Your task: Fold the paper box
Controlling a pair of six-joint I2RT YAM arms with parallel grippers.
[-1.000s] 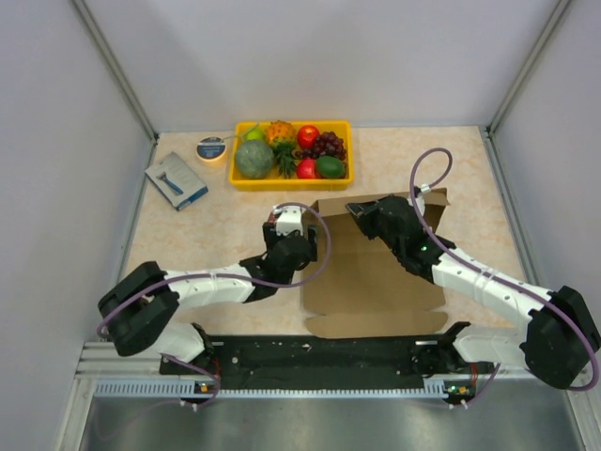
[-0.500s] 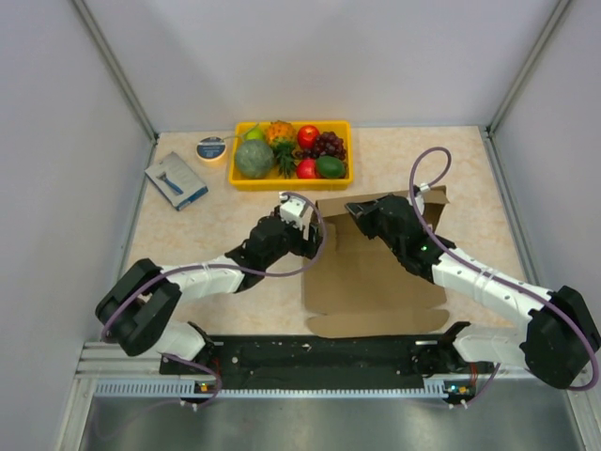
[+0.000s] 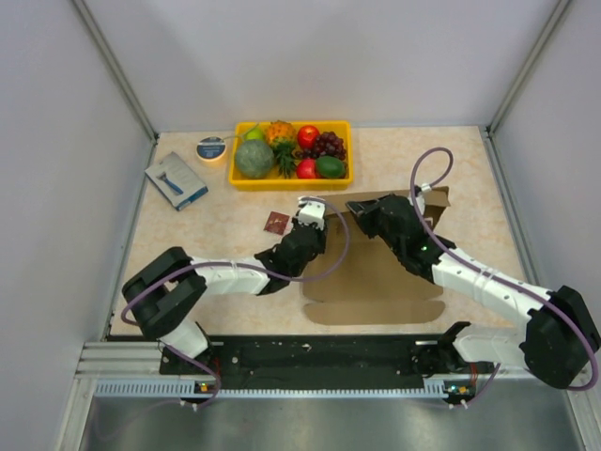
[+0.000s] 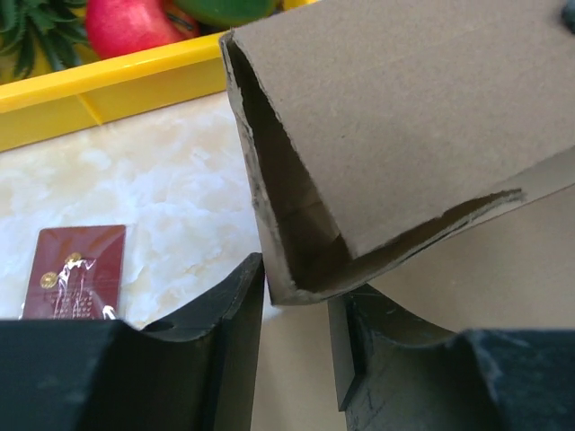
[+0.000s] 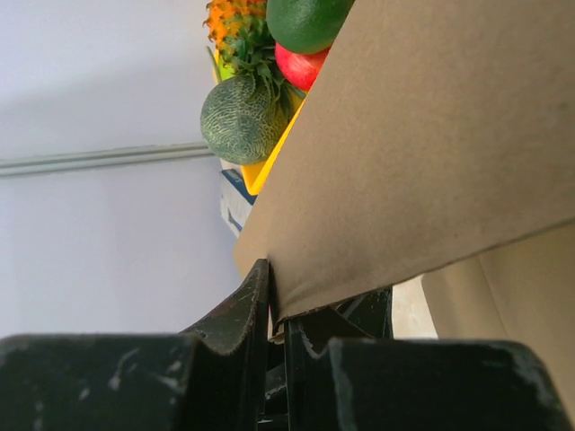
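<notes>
Paper box (image 3: 376,272) sits centre-right of the top view on the desk (image 3: 197,244). Its base is flat, its back wall is raised, and its near flap lies flat toward the bottom of the frame. Right hand (image 3: 362,209) is clamped on the top edge of the raised wall; the wrist view shows cardboard pinched between its jaws. Left hand (image 4: 296,283) is at the wall's left corner, jaws narrow, one finger either side of the tucked-in side flap. Can't tell if the pads bite yet.

Step in hand, my read: form the left corner. To do it well:
- The right hand anchors the wall upright.
- The left hand closes squarely on the double layer close to the crease.
- It then pushes along the crease, not across it, so the cardboard doesn't buckle.

Mind the small red card (image 3: 275,222) just left of the corner and the yellow tray (image 3: 246,180) behind it. Don't drag the box into them.
</notes>
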